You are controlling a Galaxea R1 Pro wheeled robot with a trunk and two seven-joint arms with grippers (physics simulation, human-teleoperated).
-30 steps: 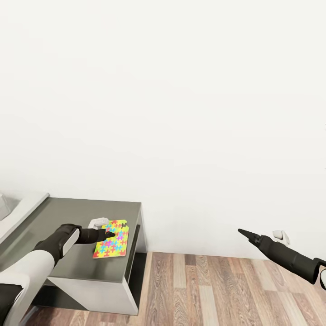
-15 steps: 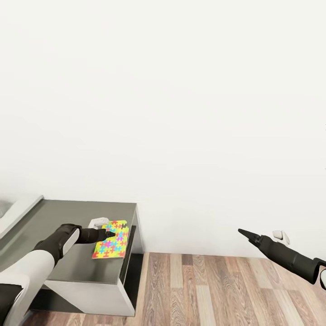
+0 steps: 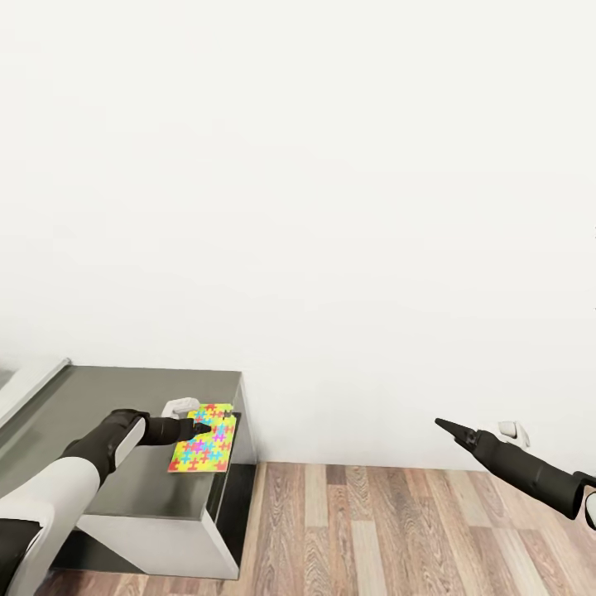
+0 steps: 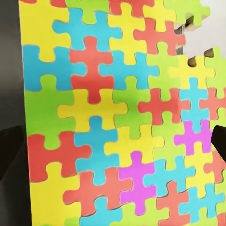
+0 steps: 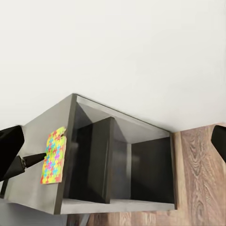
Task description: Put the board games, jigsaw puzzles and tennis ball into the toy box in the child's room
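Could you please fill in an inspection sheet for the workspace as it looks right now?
Surface: dark grey cabinet top.
Job's things: one jigsaw puzzle lying on the cabinet, some edge pieces missing.
Clutter: nothing seen.
Grippers: left gripper open over the puzzle; right gripper empty over the wood floor, whether open or shut unclear.
Cables: nothing seen.
Surroundings: white wall; the cabinet has open compartments.

Left gripper [image 3: 201, 428] open over jigsaw puzzle [image 3: 202, 448] — right gripper [image 3: 440, 425] closed, arm extended forward.
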